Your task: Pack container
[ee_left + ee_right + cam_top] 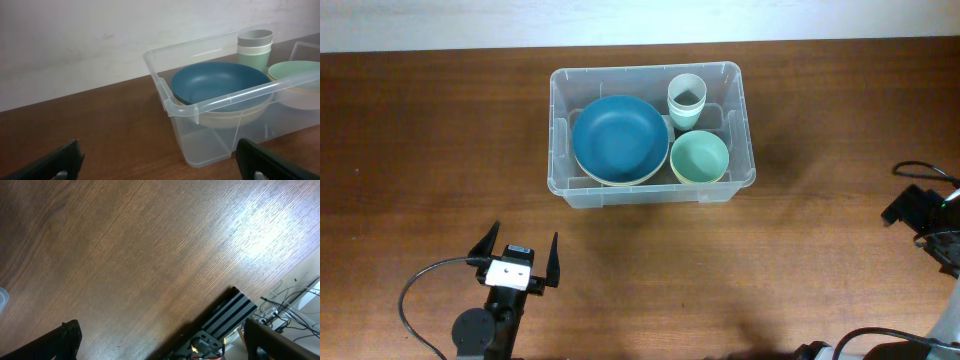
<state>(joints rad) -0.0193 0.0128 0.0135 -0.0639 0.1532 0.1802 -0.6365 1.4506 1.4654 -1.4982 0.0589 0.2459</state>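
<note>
The clear plastic container point(563, 148) stands at the table's far middle. In it lie a blue bowl point(618, 136) on a cream one, a green bowl point(699, 157) and stacked pale cups point(686, 100). The left wrist view shows the container point(172, 102) with the blue bowl point(220, 82), cups point(254, 47) and green bowl point(296, 72). My left gripper point(518, 256) is open and empty, near the front edge, well short of the container. My right gripper point(160, 340) is open and empty over bare wood; in the overhead view only part of the right arm point(920, 212) shows at the right edge.
The table's edge with a black and silver rail point(232, 312) and loose cables point(290, 297) shows in the right wrist view. A black cable point(420, 290) loops beside the left arm. A pale wall point(100, 35) rises behind the table.
</note>
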